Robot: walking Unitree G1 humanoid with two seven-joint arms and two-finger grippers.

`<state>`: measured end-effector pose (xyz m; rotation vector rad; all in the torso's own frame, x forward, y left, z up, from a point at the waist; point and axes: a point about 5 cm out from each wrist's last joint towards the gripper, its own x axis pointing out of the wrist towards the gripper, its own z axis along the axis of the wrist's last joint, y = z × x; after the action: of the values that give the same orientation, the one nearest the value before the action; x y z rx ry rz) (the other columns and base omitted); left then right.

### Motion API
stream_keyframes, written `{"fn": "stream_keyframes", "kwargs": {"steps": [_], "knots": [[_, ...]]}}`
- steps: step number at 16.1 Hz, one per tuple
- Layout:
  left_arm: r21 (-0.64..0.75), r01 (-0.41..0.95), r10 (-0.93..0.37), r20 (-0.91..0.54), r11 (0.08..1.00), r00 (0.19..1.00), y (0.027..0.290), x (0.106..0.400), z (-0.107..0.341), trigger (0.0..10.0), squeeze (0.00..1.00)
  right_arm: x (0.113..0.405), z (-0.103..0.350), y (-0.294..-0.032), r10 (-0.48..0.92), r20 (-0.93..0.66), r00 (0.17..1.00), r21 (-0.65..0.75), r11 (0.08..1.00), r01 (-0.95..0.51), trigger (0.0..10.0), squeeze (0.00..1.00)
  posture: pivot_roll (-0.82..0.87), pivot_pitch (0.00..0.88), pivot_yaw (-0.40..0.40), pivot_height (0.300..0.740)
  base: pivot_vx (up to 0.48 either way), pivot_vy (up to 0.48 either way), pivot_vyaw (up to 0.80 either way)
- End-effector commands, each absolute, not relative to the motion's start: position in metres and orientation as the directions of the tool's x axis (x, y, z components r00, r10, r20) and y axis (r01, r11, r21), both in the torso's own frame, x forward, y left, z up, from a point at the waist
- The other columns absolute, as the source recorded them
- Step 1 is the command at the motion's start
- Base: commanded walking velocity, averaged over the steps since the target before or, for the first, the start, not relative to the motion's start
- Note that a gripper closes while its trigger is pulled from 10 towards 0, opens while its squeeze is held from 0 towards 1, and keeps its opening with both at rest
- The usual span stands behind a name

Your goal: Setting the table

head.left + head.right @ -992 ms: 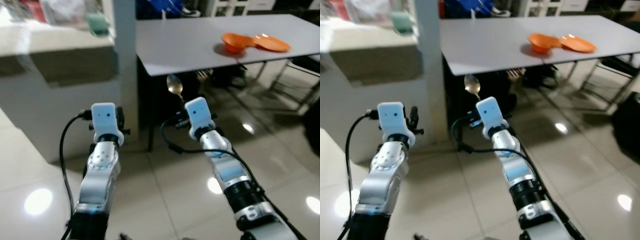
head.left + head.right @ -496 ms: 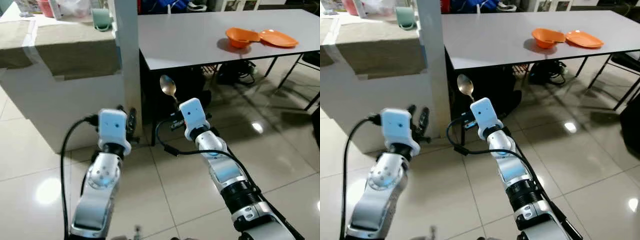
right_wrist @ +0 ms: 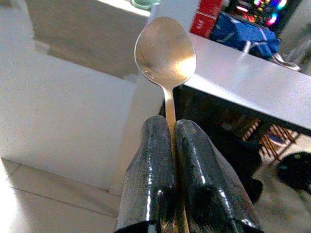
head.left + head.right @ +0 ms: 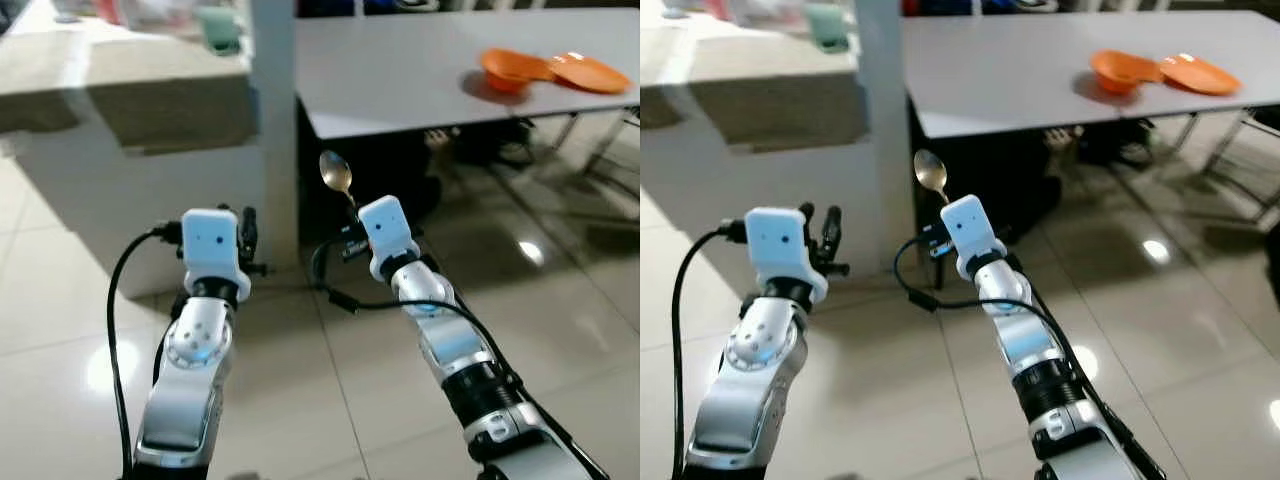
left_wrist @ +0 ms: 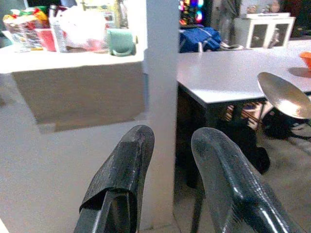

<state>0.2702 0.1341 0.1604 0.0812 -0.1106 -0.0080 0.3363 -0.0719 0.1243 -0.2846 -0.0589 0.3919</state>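
My right gripper (image 3: 171,127) is shut on the handle of a metal spoon (image 4: 337,174), whose bowl (image 3: 165,47) stands upright above the fingers. I hold it in front of the near left corner of a grey dining table (image 4: 400,70). An orange bowl (image 4: 507,69) and an orange plate (image 4: 589,72) sit at the table's far right. My left gripper (image 5: 170,145) is open and holds nothing, raised beside a white pillar (image 4: 274,110).
A white counter (image 4: 120,120) with a green cup (image 4: 220,27) and bags stands to the left of the pillar. Dark bags and chair legs (image 4: 470,150) lie under the table. Glossy tiled floor (image 4: 560,280) stretches to the right.
The camera has shifted, so the table and counter sit differently in view. The spoon stays held upright in my right gripper; the left arm has moved slightly.
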Motion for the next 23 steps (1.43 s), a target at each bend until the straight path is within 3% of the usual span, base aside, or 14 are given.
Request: {"fn": "stream_keyframes", "kwargs": {"steps": [1, 15, 18, 20, 23], "knots": [[0.092, -0.004, -0.008, 0.125, 0.996, 0.992, 0.135, 0.271, 0.167, 10.0, 0.00, 0.337, 0.127, -0.070, 0.386, 0.015, 0.922, -0.285, 0.886, -0.366, 10.0, 0.00, -0.01, 0.082, -0.028, 0.740, 0.442, 0.000, 0.00], [0.078, -0.083, 0.079, 0.048, 0.994, 0.996, 0.152, 0.276, 0.147, 10.0, 0.00, 0.331, 0.114, -0.080, 0.361, -0.019, 0.932, -0.260, 0.899, -0.353, 10.0, 0.00, -0.02, 0.051, -0.014, 0.740, 0.471, 0.000, 0.00], [0.068, -0.202, 0.205, -0.045, 0.977, 0.978, 0.197, 0.261, 0.125, 10.0, 0.00, 0.324, 0.105, -0.106, 0.309, -0.028, 0.951, -0.183, 0.933, -0.309, 10.0, 0.00, -0.02, 0.044, -0.008, 0.740, 0.000, 0.000, 0.00], [0.102, -0.265, 0.276, -0.110, 0.959, 0.955, 0.238, 0.226, 0.108, 10.0, 0.00, 0.311, 0.094, -0.136, 0.243, -0.053, 0.969, -0.157, 0.956, -0.249, 10.0, 0.00, -0.03, 0.046, 0.000, 0.740, 0.000, 0.000, 0.00], [0.097, -0.320, 0.334, -0.220, 0.942, 0.917, 0.266, 0.172, 0.092, 10.0, 0.00, 0.290, 0.077, -0.165, 0.177, -0.115, 0.977, -0.123, 0.974, -0.191, 10.0, 0.00, -0.01, 0.041, -0.006, 0.740, 0.000, 0.000, 0.00]]}}
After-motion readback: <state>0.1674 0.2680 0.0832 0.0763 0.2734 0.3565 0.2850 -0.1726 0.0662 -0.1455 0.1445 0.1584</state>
